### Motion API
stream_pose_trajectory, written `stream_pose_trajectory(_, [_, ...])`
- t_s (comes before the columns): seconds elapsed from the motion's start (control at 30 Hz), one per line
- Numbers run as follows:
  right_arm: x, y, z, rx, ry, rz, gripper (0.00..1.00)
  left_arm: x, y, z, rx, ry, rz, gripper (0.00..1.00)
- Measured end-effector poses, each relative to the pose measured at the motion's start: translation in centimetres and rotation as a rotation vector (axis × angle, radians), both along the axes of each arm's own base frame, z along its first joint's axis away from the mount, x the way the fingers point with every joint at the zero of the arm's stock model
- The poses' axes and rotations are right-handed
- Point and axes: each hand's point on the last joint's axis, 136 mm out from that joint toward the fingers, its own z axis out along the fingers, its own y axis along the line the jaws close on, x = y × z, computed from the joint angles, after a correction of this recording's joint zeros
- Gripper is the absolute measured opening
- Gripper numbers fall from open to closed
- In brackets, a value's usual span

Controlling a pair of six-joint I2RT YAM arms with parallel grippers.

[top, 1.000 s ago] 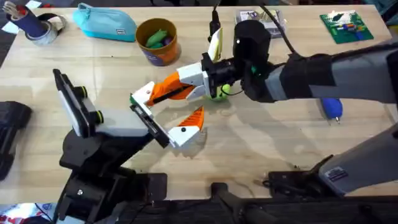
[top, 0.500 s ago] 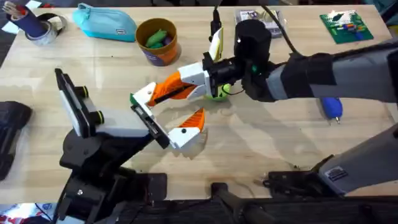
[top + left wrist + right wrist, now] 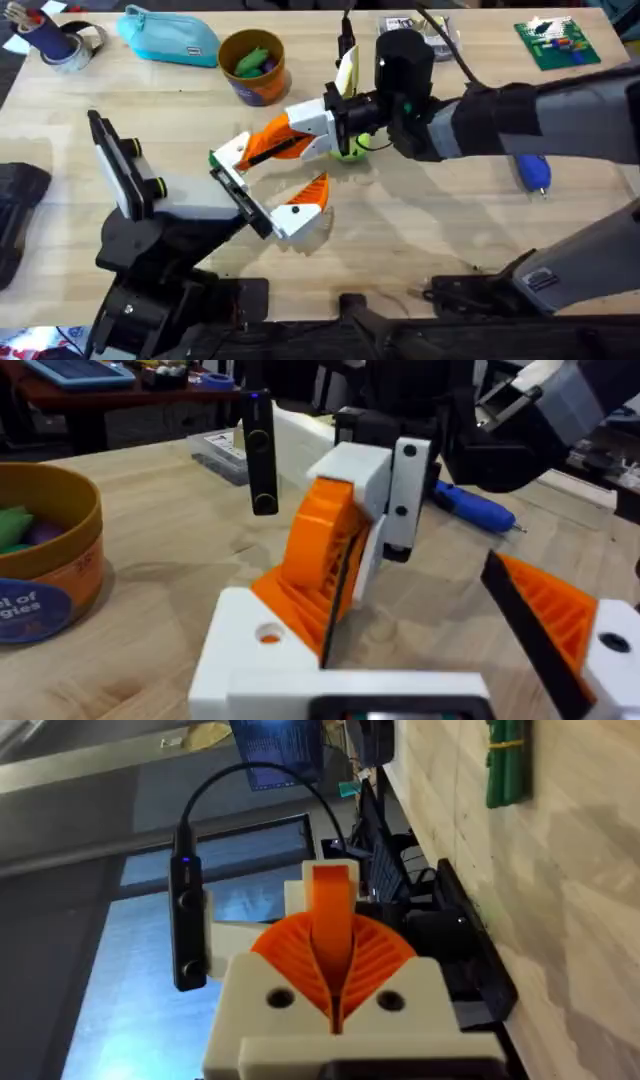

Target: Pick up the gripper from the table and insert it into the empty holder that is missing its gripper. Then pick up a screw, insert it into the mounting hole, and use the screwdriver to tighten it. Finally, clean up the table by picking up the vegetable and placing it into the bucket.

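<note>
Insertion looks like the step in hand. The right tool [image 3: 270,145] is clamped on the finger piece [image 3: 300,590] and holds it at the bare side of the left tool [image 3: 270,182], whose jaws stand wide apart. I cannot tell whether the piece is fully seated. 3 jobs look undone: screw, tightening, cleanup. The screwdriver [image 3: 535,175] lies untouched near the table's [image 3: 420,240] right edge. The vegetable [image 3: 352,149] sits mid-table, just behind the right tool and well apart from the bucket [image 3: 253,70] near the far edge.
</note>
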Motion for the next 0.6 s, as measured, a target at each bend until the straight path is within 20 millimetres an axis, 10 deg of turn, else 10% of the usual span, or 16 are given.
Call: stream_pose_trajectory(0.6, [0.1,1.5,-0.2,0.004,-0.021,0.024,0.009,0.6,0.5,-0.1,-0.005,0.01,0.044,0.99])
